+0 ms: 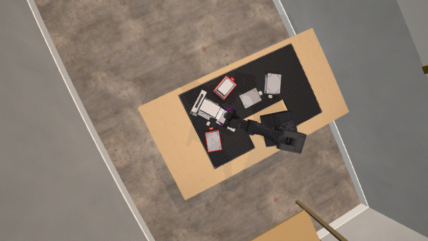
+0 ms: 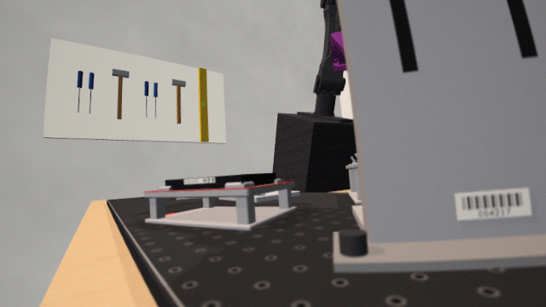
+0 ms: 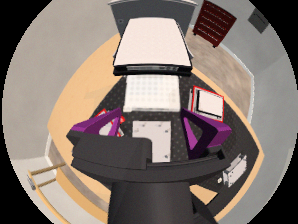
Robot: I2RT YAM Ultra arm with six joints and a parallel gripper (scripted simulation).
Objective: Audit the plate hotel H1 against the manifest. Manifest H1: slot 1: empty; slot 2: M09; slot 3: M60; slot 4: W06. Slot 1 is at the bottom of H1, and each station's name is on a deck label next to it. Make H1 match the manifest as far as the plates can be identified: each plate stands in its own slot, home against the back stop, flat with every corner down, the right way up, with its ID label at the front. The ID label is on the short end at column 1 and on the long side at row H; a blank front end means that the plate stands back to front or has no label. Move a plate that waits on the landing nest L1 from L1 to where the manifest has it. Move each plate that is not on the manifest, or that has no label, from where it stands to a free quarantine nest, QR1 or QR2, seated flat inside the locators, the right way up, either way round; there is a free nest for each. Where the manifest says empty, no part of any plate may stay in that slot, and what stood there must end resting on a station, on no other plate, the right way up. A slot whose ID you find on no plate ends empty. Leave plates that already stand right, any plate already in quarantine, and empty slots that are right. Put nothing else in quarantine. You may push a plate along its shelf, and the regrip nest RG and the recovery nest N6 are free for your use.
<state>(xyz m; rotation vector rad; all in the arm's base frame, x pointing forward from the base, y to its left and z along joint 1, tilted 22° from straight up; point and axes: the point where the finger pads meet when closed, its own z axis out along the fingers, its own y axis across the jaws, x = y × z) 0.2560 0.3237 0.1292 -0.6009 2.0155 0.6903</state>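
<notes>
The plate hotel H1 stands at the left of the black deck, with its open front facing the arm. In the wrist view a white well plate lies on a shelf, and its near end sticks out toward me. My gripper is open. Its purple fingers stand wide on either side of the plate's near end, not closed on it. In the exterior view the hotel's side wall hides the slots, and only a bit of purple finger shows.
Of the two red-framed quarantine nests, one behind the hotel and one in front, only the one behind holds a plate. Two grey nests stand to the right. The arm's base sits at the deck's near edge.
</notes>
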